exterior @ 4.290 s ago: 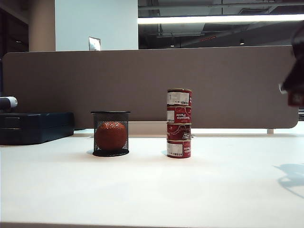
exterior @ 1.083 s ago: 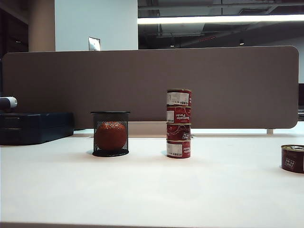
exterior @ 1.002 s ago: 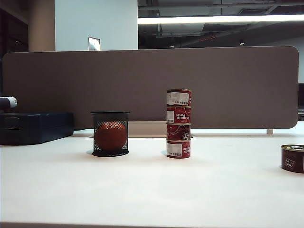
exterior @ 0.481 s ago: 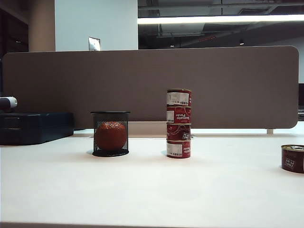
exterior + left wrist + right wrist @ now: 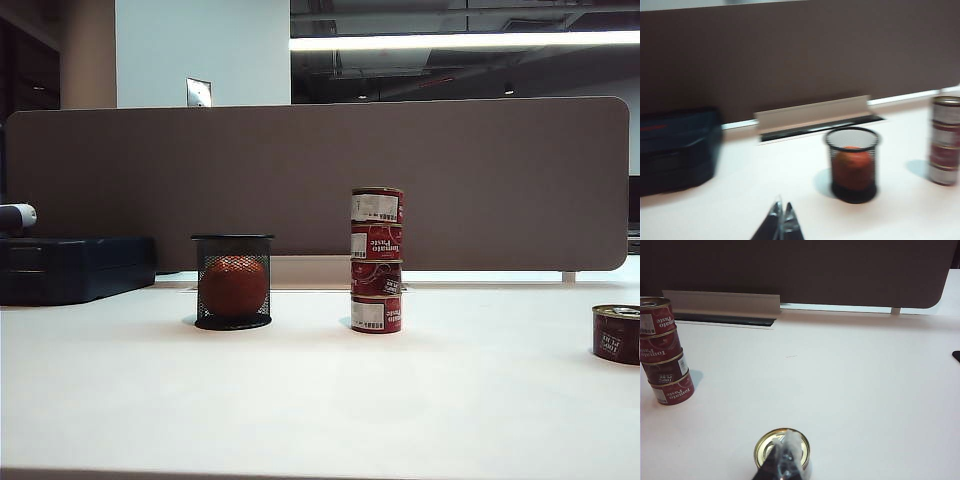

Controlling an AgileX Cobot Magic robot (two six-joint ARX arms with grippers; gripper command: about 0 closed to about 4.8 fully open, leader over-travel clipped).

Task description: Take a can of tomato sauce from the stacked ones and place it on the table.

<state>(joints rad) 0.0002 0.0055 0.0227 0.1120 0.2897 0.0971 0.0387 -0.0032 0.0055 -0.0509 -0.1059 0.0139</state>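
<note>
A single can of tomato sauce (image 5: 616, 334) stands upright on the white table (image 5: 320, 400) at the far right edge of the exterior view, well apart from the stack of cans (image 5: 377, 259), which rises four high near the middle of the table in front of the brown-grey divider panel (image 5: 320, 180). In the right wrist view the same can (image 5: 782, 448) shows its gold lid from above, and the right gripper (image 5: 783, 462) sits over it with its fingertips pressed together, not clamped on the can; whether they touch the lid is not clear. The stack (image 5: 663, 358) stands well off to the side in that view, its labels reading "Tomato Paste". The left gripper (image 5: 781, 221) shows in its wrist view as two dark tips closed against each other, holding nothing, above bare table. Ahead of it stands a black mesh cup (image 5: 852, 163) with an orange-red ball (image 5: 852, 166) inside, to the left of the stack in the exterior view. A dark blue case (image 5: 75, 267) lies at the table's far left by the panel. Neither arm appears in the exterior view.
</note>
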